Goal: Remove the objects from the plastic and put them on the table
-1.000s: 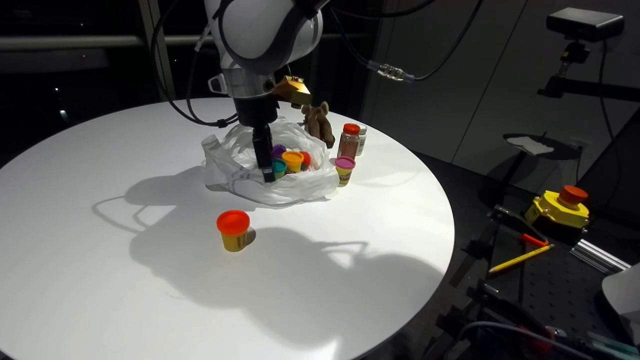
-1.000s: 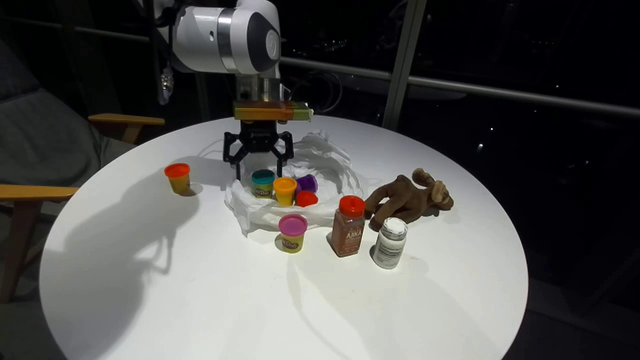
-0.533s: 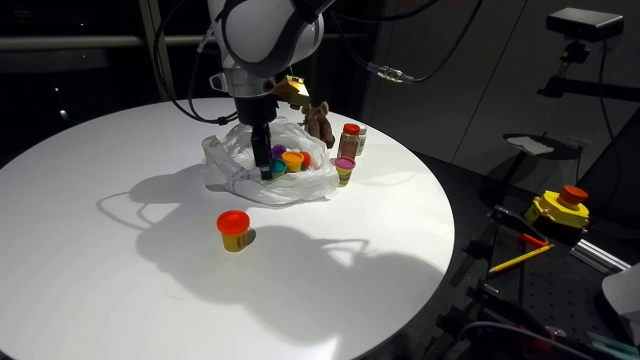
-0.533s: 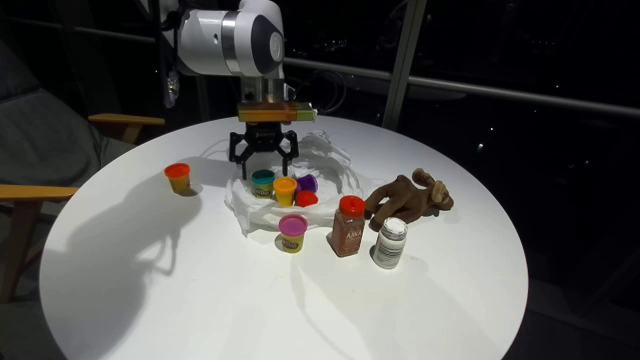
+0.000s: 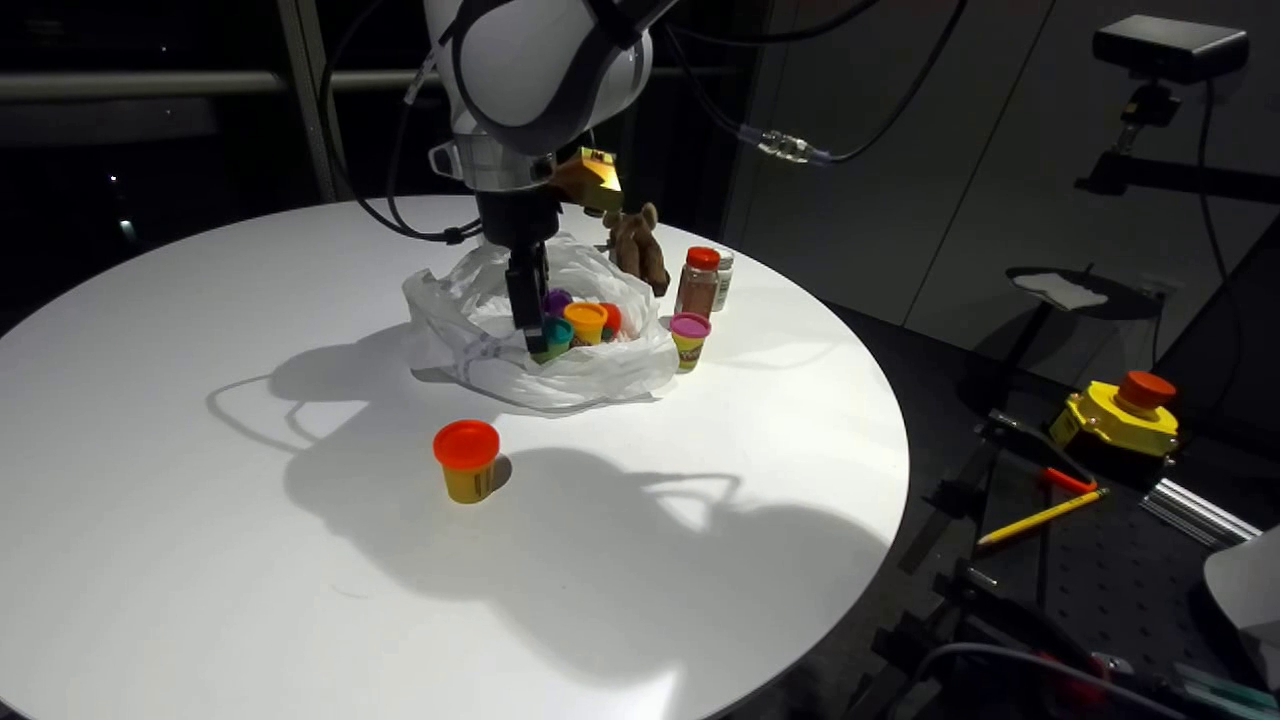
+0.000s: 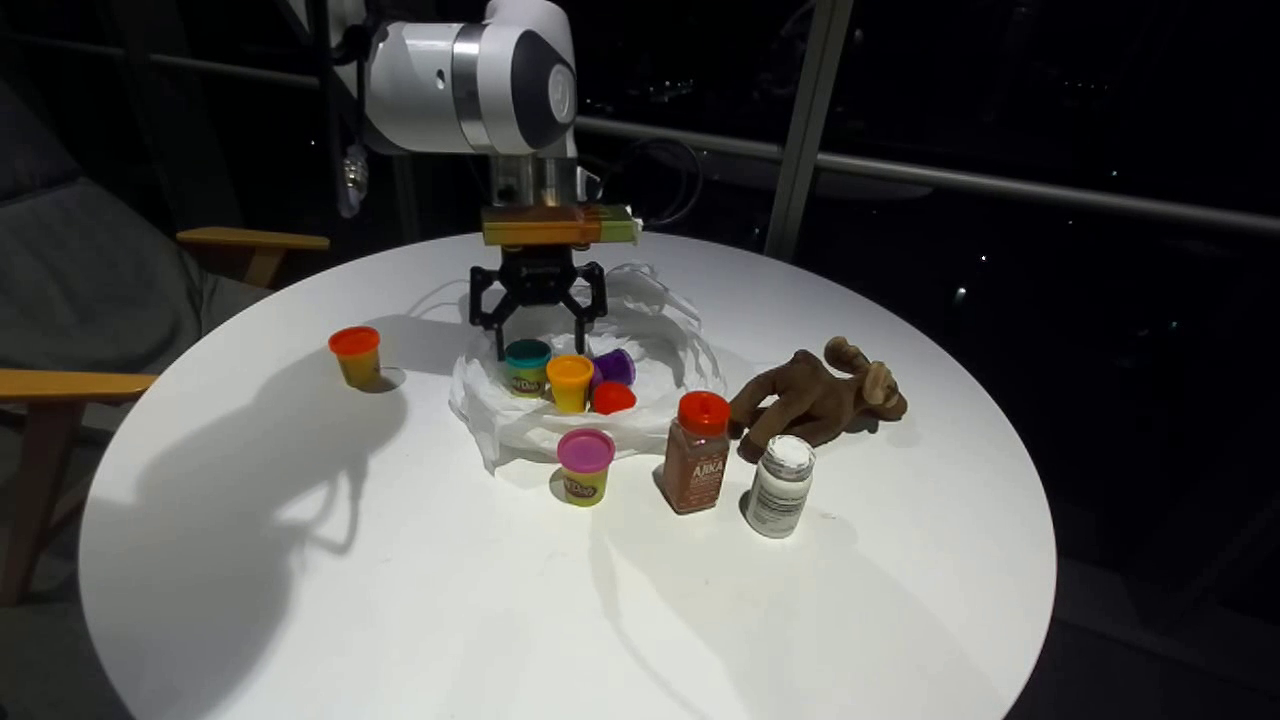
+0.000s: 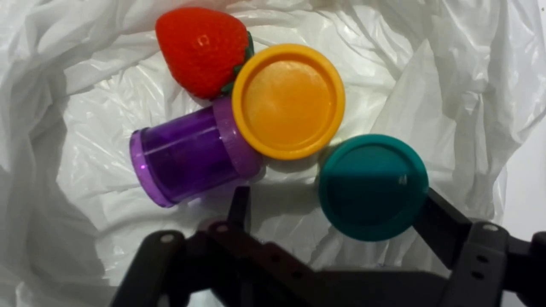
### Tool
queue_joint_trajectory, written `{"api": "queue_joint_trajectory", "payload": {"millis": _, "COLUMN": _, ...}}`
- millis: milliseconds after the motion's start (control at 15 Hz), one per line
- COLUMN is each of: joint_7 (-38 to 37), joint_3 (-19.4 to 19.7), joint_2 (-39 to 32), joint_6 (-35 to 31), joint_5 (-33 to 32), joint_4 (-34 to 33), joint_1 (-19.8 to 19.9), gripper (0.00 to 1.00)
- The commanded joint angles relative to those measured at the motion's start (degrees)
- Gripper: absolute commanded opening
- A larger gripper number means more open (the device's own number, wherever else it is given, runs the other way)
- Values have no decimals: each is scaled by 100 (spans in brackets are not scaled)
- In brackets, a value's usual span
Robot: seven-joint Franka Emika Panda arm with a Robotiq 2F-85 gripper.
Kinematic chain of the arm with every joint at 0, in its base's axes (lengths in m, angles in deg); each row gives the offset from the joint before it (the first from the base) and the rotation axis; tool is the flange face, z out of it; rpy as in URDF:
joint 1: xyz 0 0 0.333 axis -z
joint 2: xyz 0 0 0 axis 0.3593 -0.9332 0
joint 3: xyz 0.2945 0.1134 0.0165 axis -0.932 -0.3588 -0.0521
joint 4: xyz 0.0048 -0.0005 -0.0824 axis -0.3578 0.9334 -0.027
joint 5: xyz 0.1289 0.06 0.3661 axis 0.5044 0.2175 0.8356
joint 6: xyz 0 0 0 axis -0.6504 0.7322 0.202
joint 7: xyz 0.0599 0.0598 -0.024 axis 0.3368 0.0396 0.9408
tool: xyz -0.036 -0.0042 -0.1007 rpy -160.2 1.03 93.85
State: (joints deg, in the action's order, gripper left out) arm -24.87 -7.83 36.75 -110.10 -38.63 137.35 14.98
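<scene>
A white plastic bag (image 6: 540, 432) lies opened on the table, also in the other views (image 5: 500, 375) (image 7: 102, 98). Inside it are a teal-lidded tub (image 7: 373, 187) (image 6: 527, 370), an orange-lidded tub (image 7: 288, 101) (image 6: 570, 384), a purple tub on its side (image 7: 187, 155) (image 6: 614, 367) and a red strawberry (image 7: 202, 51) (image 6: 613, 398). My gripper (image 7: 335, 198) is open, pointing down over the bag, also in both exterior views (image 6: 540, 352) (image 5: 535, 335). The teal tub lies between the fingers, close to one; that fingertip is partly hidden by its lid. I cannot tell whether they touch.
A red-lidded tub (image 5: 467, 462) (image 6: 356, 357) and a pink-lidded tub (image 6: 585, 466) (image 5: 689, 342) stand on the white table (image 6: 600, 620). An Ajika jar (image 6: 696, 455), a white bottle (image 6: 780, 488) and a brown plush toy (image 6: 820, 395) are close beside the bag.
My gripper has moved a little to the right in an exterior view, with its fingers now either side of the teal tub. It stays open. The other objects look the same.
</scene>
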Motion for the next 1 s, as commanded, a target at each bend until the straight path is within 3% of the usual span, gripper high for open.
{"api": "queue_joint_trajectory", "payload": {"millis": 0, "joint_7": -209, "joint_3": 66, "joint_2": 193, "joint_6": -112, "joint_5": -66, "joint_4": 167, "joint_1": -41, "gripper": 72}}
{"api": "queue_joint_trajectory", "payload": {"millis": 400, "joint_7": -414, "joint_3": 87, "joint_2": 331, "joint_6": -98, "joint_5": -75, "joint_4": 261, "joint_1": -94, "gripper": 28}}
{"api": "queue_joint_trajectory", "payload": {"millis": 667, "joint_7": -1023, "joint_3": 221, "joint_2": 905, "joint_6": -193, "joint_5": -197, "joint_4": 697, "joint_1": -274, "gripper": 28}}
{"api": "queue_joint_trajectory", "payload": {"millis": 933, "joint_7": -1564, "joint_3": 254, "joint_2": 1865, "joint_6": -381, "joint_5": -464, "joint_4": 1624, "joint_1": -496, "gripper": 28}}
